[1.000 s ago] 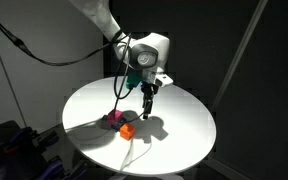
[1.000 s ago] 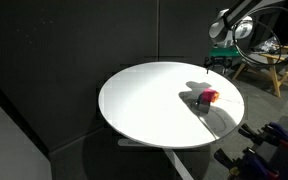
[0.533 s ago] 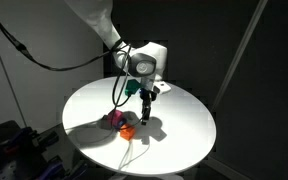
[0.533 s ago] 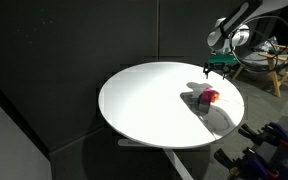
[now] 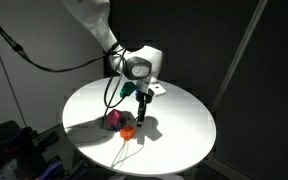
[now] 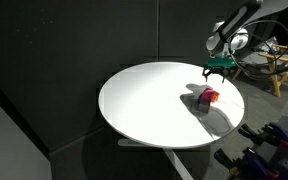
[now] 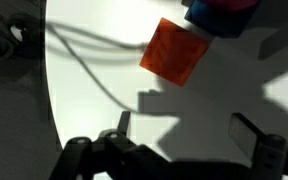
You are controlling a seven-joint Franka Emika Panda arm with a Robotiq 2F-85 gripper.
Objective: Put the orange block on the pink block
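The orange block [image 5: 128, 130] is a small bright cube on the round white table [image 5: 184, 125], touching or just beside the pink block [image 5: 114, 120]. In the wrist view the orange block [image 7: 176, 52] lies on the table ahead of my fingers, and the pink block [image 7: 227, 4] is cut off at the top edge beside a dark blue block [image 7: 200, 14]. My gripper [image 5: 144, 108] hangs open and empty some way above the table, close beside the blocks; it also shows in the wrist view [image 7: 189, 130] and in an exterior view [image 6: 219, 69]. The blocks show there as a small red-pink cluster [image 6: 209, 96].
Thin cable shadows trail across the table near the orange block. The table edge [image 7: 46, 100] runs along the left of the wrist view, with dark floor beyond. A wooden stool [image 6: 274, 65] stands off the table behind the arm.
My gripper has moved down and toward the blocks over the last second. The blocks have not moved.
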